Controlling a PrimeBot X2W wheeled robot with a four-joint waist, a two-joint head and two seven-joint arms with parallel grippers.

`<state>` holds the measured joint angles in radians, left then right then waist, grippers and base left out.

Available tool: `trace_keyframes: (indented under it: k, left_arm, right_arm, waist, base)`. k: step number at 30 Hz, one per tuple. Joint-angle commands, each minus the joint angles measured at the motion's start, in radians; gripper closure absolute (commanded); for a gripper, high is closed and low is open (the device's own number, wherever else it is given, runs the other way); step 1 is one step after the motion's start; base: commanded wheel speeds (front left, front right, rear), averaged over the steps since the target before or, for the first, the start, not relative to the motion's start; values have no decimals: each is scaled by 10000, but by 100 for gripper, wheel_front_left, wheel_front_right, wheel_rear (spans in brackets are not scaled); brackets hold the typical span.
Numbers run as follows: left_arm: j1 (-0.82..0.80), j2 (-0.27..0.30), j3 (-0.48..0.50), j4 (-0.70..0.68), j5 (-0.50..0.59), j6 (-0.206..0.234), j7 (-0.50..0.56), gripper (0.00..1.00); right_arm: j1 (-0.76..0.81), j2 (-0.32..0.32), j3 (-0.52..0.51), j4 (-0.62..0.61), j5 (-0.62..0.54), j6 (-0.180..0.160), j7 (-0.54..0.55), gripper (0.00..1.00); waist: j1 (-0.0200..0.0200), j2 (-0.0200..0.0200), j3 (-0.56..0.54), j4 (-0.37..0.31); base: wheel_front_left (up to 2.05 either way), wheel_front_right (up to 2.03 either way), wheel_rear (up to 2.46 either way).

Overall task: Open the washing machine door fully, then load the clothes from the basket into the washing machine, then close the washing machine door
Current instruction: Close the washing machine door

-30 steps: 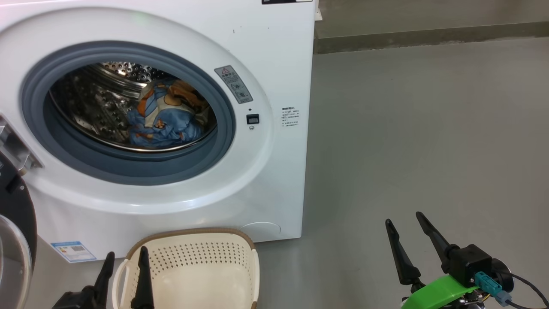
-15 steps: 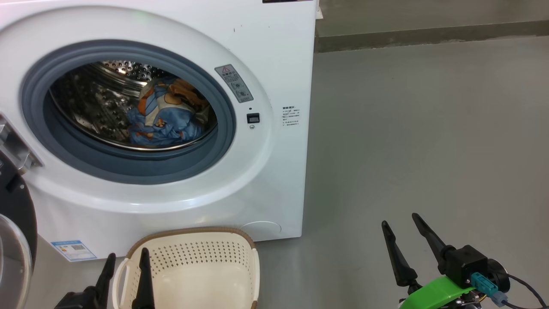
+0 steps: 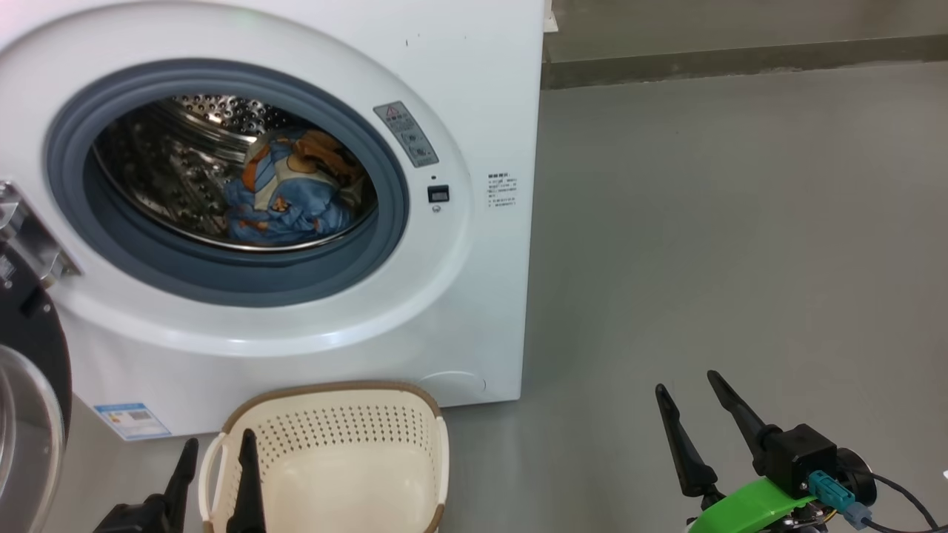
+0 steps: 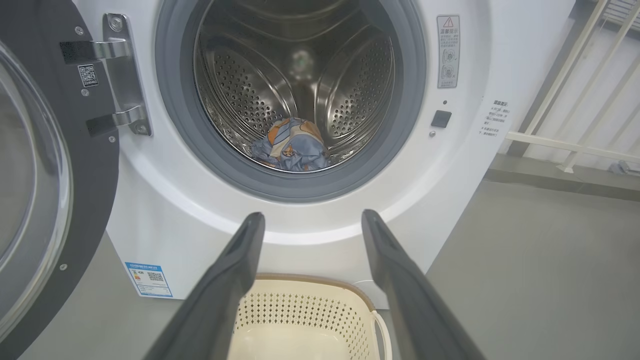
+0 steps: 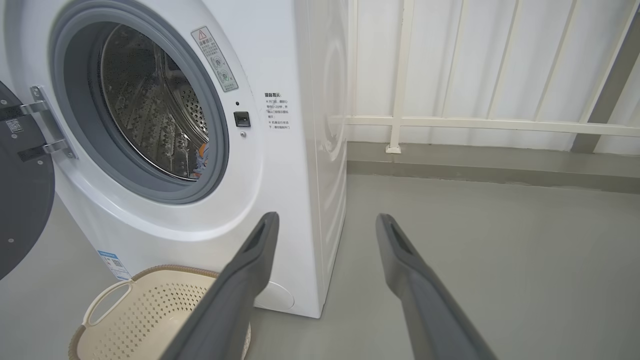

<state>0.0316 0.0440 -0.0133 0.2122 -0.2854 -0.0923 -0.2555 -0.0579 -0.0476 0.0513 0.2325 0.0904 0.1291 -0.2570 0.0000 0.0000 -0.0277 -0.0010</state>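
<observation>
— Where is the washing machine door (image 4: 50, 175) now?
— It hangs wide open, far left of your left gripper (image 4: 311, 214). That gripper and your right gripper (image 5: 327, 215) are released, fingers (image 4: 230, 280) spread, holding nothing.
— How will it handle?
— I judge it heavy and stiff, and the glossy rim (image 4: 95, 170) may slip. Push the rim's far edge, away from the hinge (image 4: 122, 75), not the glass (image 4: 20, 150).
— What stands in the way?
— The basket (image 4: 300, 310), which looks empty, sits just below the left fingertips, before the washing machine (image 4: 165, 210); it may block the swing. The clothes (image 4: 290, 147) lie in the drum (image 4: 240, 90), beyond the fingertips.
</observation>
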Motion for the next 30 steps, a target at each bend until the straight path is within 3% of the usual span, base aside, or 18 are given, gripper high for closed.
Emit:
trace_keyframes:
  k: [1, 16, 30]
  left_arm:
    - [-446, 62, 345, -161, 43, 32, -63, 0]
    - [-471, 62, 356, -252, 258, -46, -63, 0]
    - [-452, 62, 357, -252, 263, 54, -63, 0]
  right_arm:
    - [-266, -26, 265, -201, -88, 16, -48, 0]
    - [-290, -26, 228, -163, -74, 16, -48, 0]
    - [-287, -26, 221, -130, -45, 16, -48, 0]
  waist:
    - [0, 0, -1, 1]
    - [0, 0, 49, 11]
    - [0, 0, -46, 22]
  base:
    - [-161, 161, 0]
    - [-180, 180, 0]
    - [-30, 30, 0]
